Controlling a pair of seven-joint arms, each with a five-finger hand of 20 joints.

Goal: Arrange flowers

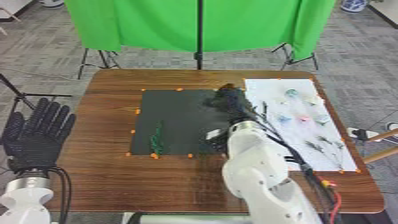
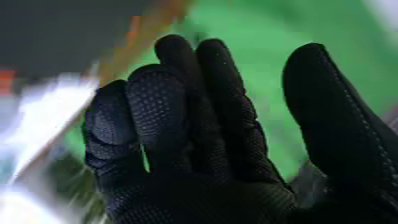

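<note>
In the head view, the right hand (image 1: 233, 102) is over the upper right part of the black mat (image 1: 182, 110), near the white sheet (image 1: 266, 90), its arm coming up from the bottom edge. There its grip is too dark to read; the right wrist view shows the right hand (image 2: 200, 170) with fingers nearly straight and close together, some slightly bent, and the thumb standing apart. The blur beyond them takes in green, a brown strip and white.

The head view alone gives the layout. A green stem (image 1: 156, 140) lies upright in the frame on the lower left part of the mat. Small pale flowers (image 1: 291, 93), a pink bloom (image 1: 304, 119) and thin dark sprigs (image 1: 315, 146) lie apart on the white sheet, at the right of the tabletop (image 1: 107, 110). Orange marks (image 1: 179, 89) edge the mat. The left hand (image 1: 37, 132) is at the left edge of the frame, fingers spread, beside the tabletop. The green cloth (image 1: 142, 25) hangs across the top.
</note>
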